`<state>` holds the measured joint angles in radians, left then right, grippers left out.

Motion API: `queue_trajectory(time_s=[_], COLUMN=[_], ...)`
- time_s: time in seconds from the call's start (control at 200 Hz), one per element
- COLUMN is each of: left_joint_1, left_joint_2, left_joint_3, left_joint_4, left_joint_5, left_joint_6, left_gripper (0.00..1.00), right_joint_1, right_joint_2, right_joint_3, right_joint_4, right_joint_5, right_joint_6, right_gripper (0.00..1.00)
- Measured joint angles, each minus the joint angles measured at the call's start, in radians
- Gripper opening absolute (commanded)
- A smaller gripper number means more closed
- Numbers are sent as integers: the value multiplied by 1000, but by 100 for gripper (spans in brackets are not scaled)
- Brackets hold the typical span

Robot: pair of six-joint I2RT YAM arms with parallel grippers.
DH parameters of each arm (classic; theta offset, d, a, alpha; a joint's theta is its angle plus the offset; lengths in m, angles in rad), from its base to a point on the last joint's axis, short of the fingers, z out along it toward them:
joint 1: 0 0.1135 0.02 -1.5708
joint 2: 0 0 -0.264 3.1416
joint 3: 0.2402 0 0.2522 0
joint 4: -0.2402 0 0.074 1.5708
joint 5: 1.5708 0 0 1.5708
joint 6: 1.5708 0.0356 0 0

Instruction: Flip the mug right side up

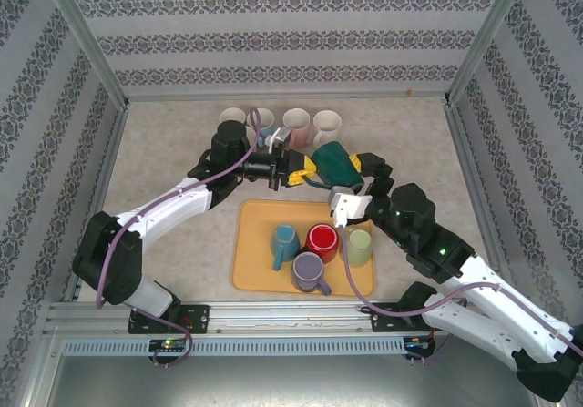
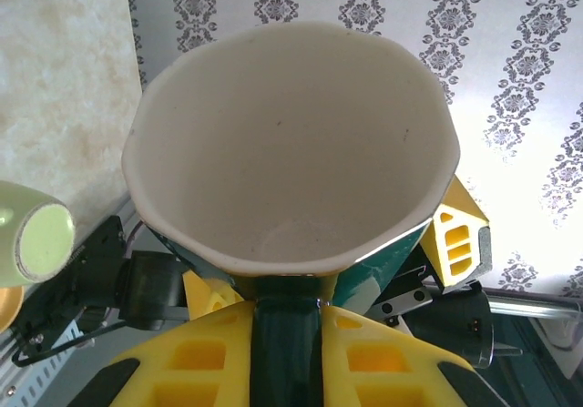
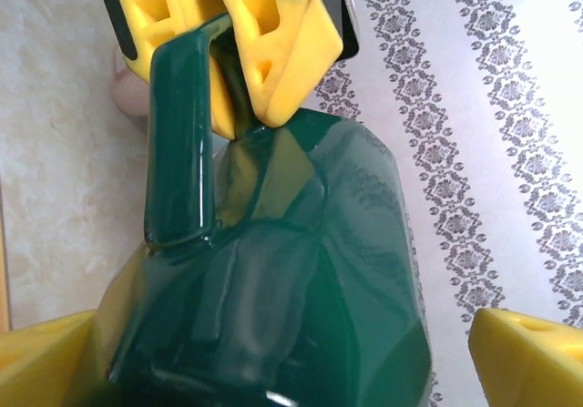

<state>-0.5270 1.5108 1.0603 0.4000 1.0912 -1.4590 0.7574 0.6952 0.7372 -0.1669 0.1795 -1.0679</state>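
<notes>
Above the beige table [image 1: 164,152], behind the orange tray [image 1: 250,243], the dark green mug [image 1: 332,159] hangs mid-flip, with the left gripper [image 1: 290,172] clamped on its handle and the right gripper [image 3: 282,361] spread wide either side of its body; next, probably roll it mouth-up.

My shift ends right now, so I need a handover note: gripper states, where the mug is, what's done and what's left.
Left gripper: jaws shut on the handle of the green mug, holding it off the table behind the orange tray.
Right gripper: jaws open, one on either side of the mug's body.
Done: the mug is lifted, and its mouth faces sideways toward the left wrist, so it is not upright yet.
Left: finish turning it mouth up, set it down, release.
</notes>
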Motion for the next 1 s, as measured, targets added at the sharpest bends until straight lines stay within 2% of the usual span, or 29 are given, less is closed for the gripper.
queue_trajectory(time_s=[0.095,0.16,0.245,0.365,0.55,0.714,1.004], left_joint_1=[21,40,58,60,10,-50,-67], left_joint_2=[-13,-24,-27,-41,-25,54,214], left_joint_3=[13,53,135,217,351,391,390], left_joint_4=[-76,-198,-372,-522,-745,-806,-823], left_joint_5=[-35,-87,-185,-329,-589,-760,-949], left_joint_6=[70,172,326,525,848,1033,1155], left_gripper=[0,0,0,0,0,0,0], right_joint_1=[0,0,-7,-45,-104,-114,-121], right_joint_2=[-9,-21,-44,-58,-11,-31,-47], right_joint_3=[16,32,61,119,263,287,285], right_joint_4=[-42,-70,-109,-150,-246,-271,-327], right_joint_5=[-2,-5,-25,-40,21,53,128], right_joint_6=[47,101,198,365,629,746,889], right_gripper=[98,98,98,98,98,98,98])
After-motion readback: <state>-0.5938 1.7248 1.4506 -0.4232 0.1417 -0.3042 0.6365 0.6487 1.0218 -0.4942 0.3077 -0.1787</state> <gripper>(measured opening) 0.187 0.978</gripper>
